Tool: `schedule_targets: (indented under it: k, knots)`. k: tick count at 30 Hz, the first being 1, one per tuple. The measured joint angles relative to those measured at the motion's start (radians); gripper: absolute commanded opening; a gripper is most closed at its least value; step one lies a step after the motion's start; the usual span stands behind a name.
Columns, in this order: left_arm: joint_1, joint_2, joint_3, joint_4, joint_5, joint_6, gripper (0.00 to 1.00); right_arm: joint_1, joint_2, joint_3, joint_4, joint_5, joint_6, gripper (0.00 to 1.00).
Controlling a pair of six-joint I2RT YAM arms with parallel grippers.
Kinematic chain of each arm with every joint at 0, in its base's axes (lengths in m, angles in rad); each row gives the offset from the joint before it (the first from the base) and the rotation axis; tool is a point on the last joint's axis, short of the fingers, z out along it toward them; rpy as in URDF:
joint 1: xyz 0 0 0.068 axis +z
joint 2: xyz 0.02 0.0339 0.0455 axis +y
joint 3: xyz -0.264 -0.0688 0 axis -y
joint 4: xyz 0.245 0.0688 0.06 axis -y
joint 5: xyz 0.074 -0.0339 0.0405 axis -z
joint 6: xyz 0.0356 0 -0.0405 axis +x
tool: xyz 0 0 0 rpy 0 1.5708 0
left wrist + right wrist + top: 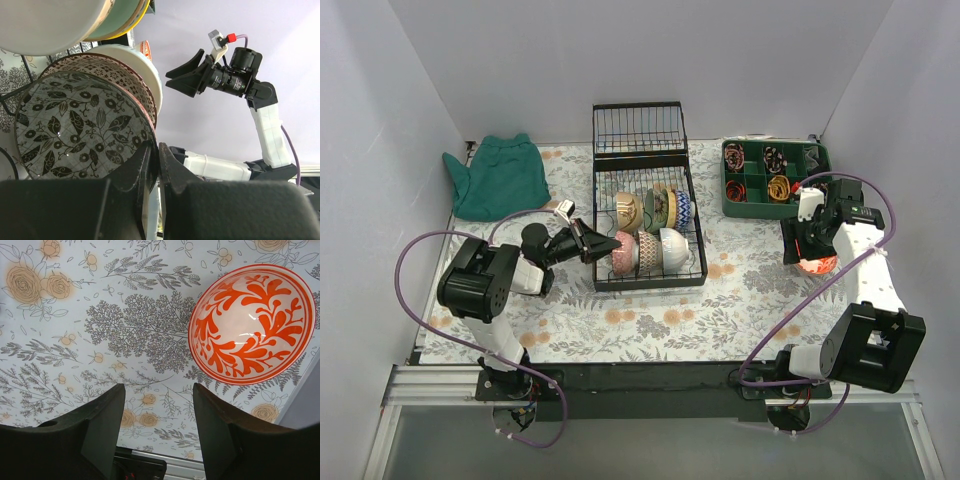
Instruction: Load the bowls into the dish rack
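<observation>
The left tool (159,152) is pressed together on the rim of a dark patterned bowl (82,130), one finger inside the rim and one outside. The bowl stands on edge just ahead of the tool, at the near left of the dish rack (650,280). Behind it stand a lattice-patterned bowl (117,67) and a white bowl (150,70), with more bowls (655,208) in the row beyond.

The right tool (158,395) is spread wide over the flowered counter (75,340) and holds nothing. A red-orange bowl (252,322) sits upright on the counter ahead of it and off to its right (clear of both fingers). Further beyond this tool lies a green compartment tray (732,185).
</observation>
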State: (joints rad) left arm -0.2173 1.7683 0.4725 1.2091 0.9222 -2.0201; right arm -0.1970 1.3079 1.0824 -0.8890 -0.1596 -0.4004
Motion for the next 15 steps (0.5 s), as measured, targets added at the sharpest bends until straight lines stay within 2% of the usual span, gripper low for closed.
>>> schedule_targets:
  k: [4,8,13,15]
  knots:
    - [0.0,-0.014,0.0,-0.033,-0.014,-0.002,0.0,0.0,0.0,0.0,0.001,0.0,0.0,0.65]
    - [0.0,-0.05,0.0,-0.112,-0.038,-0.003,0.21,0.0,0.0,0.0,0.001,0.0,0.0,0.65]
    - [0.0,-0.079,-0.002,-0.249,-0.059,-0.002,0.35,0.0,0.0,0.0,0.0,0.0,0.0,0.65]
    - [0.0,-0.104,-0.002,-0.309,-0.07,-0.001,0.45,0.0,0.0,0.0,0.001,0.0,0.0,0.65]
